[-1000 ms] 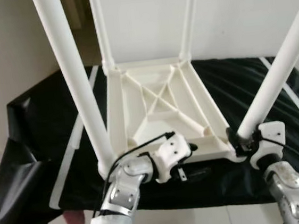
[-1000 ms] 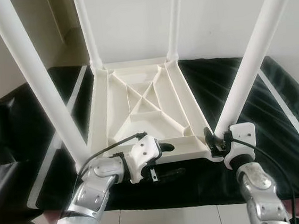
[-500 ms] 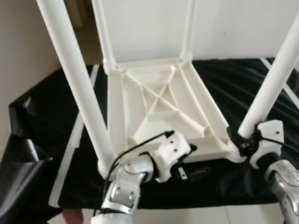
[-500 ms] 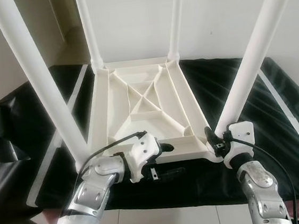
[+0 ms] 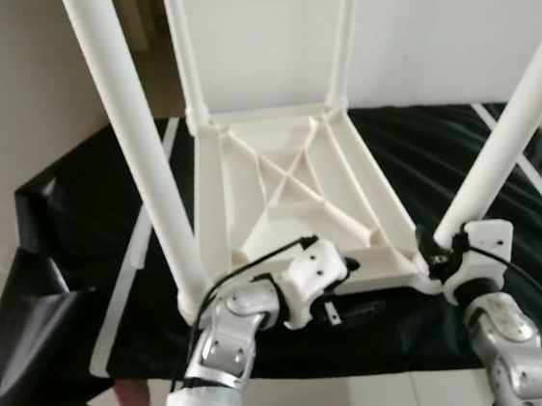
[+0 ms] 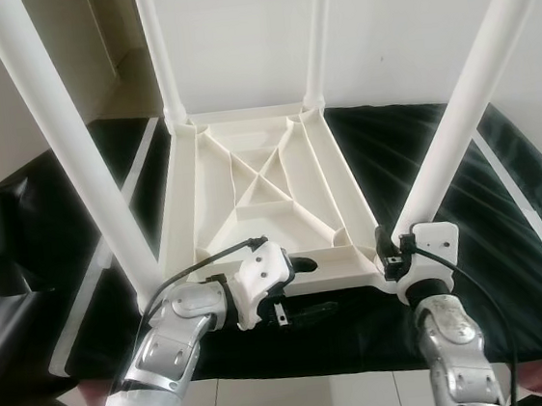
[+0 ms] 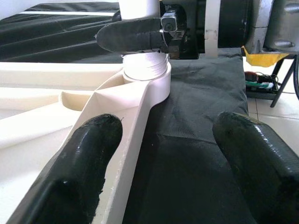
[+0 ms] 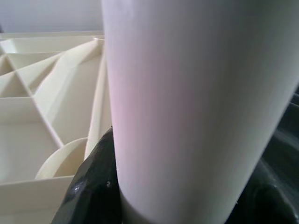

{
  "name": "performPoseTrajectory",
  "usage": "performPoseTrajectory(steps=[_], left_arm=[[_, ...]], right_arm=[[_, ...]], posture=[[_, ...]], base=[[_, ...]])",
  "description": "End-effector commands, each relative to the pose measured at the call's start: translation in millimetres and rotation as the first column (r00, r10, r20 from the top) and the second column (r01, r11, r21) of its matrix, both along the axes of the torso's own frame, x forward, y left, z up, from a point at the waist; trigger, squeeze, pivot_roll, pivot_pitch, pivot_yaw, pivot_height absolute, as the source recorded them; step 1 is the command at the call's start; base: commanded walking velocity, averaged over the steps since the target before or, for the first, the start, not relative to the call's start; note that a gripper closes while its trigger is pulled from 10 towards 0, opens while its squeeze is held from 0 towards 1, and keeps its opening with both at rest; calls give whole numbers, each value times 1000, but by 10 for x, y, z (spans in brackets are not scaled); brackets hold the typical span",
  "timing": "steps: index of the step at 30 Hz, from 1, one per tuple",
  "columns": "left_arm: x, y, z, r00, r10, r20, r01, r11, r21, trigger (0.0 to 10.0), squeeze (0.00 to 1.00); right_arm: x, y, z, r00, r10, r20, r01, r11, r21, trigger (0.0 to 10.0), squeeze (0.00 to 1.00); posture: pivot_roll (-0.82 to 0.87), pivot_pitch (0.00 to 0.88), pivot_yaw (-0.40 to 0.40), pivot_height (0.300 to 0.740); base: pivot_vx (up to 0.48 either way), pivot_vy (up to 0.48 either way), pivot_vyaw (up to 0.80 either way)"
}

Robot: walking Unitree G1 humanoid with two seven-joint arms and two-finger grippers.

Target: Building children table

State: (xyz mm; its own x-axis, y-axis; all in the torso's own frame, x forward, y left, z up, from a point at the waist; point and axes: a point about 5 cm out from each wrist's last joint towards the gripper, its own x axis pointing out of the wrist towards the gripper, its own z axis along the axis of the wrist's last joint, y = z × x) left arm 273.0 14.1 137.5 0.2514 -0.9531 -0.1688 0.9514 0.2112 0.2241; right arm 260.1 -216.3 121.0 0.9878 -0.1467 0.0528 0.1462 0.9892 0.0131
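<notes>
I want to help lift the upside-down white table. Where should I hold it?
Probably low on a leg, near its socket. The table top lies flat on the black cloth, so its rim is hard to get under. The round legs stand up free: the right gripper already clasps the near right leg from the front.

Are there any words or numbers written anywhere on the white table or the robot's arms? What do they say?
None: no word, number or sign can be read.
White tabletop, lying upside down: plain ribs.
Near right leg, held by the right gripper: plain white.
Black cloth: white stripes, no writing.
Left gripper, open at the tabletop's near edge: no label.
</notes>
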Motion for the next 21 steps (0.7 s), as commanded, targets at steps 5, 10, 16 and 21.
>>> performPoseTrajectory(steps=[5, 10, 16, 21], left_arm=[[79, 22, -12, 981, 184, 56, -184, 983, -20, 10000, 0], [77, 20, 2, 980, 194, 47, -193, 981, -31, 10000, 0], [46, 23, -10, 982, 186, 44, -184, 982, -29, 10000, 0], [59, 27, 0, 981, 190, 44, -188, 982, -30, 10000, 0]], right_arm=[[-157, 118, -289, 957, -241, -163, 245, 970, 2, 10000, 0], [-218, 269, -370, 922, -328, -207, 343, 938, 40, 10000, 0], [-183, 353, -313, 944, -269, -191, 290, 953, 89, 10000, 0], [-179, 404, -284, 948, -260, -186, 278, 957, 78, 10000, 0]], posture=[[-41, 0, -26, 740], [-31, 0, -28, 740], [-35, 0, -27, 740], [-34, 0, -30, 740]], base=[[0, 0, 0], [0, 0, 0], [0, 0, 0], [0, 0, 0]])
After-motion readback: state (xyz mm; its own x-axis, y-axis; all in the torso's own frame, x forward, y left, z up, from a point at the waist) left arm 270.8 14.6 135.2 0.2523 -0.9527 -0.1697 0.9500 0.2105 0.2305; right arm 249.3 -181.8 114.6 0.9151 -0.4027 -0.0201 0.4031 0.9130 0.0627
